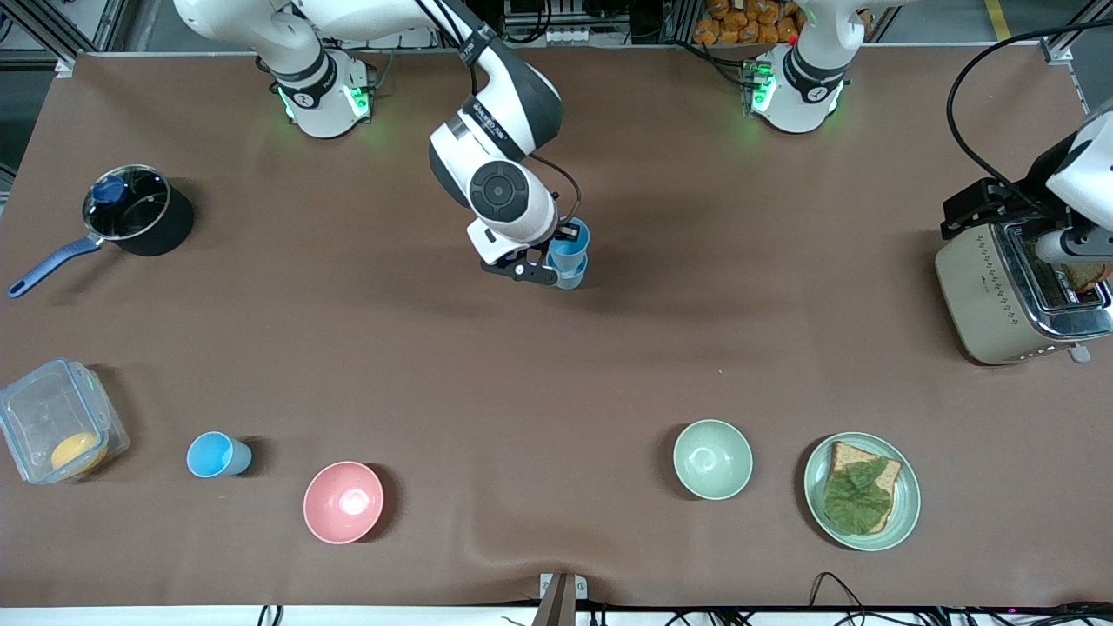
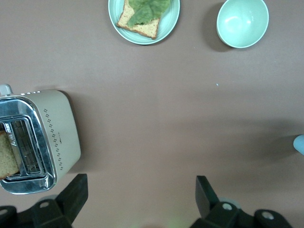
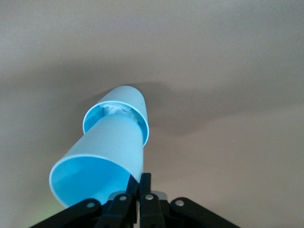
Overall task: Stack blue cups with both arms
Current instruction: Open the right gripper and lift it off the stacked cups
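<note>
The front view looks steeply down from high across the desk, facing the two arm bases along its top edge and taking in the whole surface. The left wrist view hangs well above the desk, looking straight down past its own end effector; it shares the toaster, the green bowl and the plate with the front view. The right wrist view sits very close, looking along its end effector at the nested cups, also seen mid-desk from the front.
</note>
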You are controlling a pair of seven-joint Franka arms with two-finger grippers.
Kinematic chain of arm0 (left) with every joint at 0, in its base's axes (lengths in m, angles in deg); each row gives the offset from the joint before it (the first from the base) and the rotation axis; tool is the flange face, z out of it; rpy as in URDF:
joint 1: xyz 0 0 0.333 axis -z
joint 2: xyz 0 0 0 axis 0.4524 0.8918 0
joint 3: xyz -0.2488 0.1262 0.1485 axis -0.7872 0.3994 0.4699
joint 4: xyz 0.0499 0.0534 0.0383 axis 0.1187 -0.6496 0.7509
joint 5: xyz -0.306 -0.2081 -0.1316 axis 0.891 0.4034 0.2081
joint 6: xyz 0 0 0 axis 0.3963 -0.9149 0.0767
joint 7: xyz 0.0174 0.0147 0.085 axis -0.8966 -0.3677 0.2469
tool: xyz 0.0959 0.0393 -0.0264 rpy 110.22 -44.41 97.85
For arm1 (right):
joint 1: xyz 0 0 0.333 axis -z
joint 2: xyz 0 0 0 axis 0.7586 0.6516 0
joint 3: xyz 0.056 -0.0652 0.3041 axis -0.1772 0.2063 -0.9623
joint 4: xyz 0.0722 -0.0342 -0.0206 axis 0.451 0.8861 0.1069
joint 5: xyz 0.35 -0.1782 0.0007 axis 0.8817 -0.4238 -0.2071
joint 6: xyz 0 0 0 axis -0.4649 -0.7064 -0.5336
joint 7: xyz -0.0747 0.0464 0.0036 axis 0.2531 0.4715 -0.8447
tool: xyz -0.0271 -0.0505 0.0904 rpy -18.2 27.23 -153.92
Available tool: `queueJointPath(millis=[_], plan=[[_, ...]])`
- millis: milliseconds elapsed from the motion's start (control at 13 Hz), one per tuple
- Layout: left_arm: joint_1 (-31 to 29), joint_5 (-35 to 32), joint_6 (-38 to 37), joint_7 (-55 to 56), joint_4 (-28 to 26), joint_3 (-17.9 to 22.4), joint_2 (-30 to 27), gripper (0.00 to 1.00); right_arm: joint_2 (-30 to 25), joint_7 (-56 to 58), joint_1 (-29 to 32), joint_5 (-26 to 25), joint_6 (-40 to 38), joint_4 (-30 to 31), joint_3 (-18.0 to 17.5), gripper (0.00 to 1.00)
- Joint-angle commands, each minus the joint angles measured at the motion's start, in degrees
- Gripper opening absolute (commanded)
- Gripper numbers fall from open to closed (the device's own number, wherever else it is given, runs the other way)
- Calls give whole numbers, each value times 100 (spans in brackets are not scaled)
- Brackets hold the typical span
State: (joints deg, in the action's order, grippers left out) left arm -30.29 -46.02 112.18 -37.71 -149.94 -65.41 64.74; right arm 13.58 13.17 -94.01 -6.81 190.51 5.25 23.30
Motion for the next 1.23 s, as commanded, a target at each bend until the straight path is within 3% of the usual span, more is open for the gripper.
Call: queueJointPath(millis=[0,154,462,846,1154], plan=[[22,177,-185,-266,-10,105,-145,100,-35,-125,27,-300,-32,-156,55,100],[22,72,-203,-266,-2,131,-145,100,-245,58,526,-327,-163,-245,107,100],[31,54,-318,-196,7,123,-251,100,-1114,2130,1634,-1039,-1499,87,134,100],[93,116,-309,-161,60,-8,-189,100,-2389,4485,3275,-1743,-1194,1634,134,100],[66,98,-309,-178,95,-27,-198,100,-3268,5202,4193,-1751,-1201,1900,134,100]])
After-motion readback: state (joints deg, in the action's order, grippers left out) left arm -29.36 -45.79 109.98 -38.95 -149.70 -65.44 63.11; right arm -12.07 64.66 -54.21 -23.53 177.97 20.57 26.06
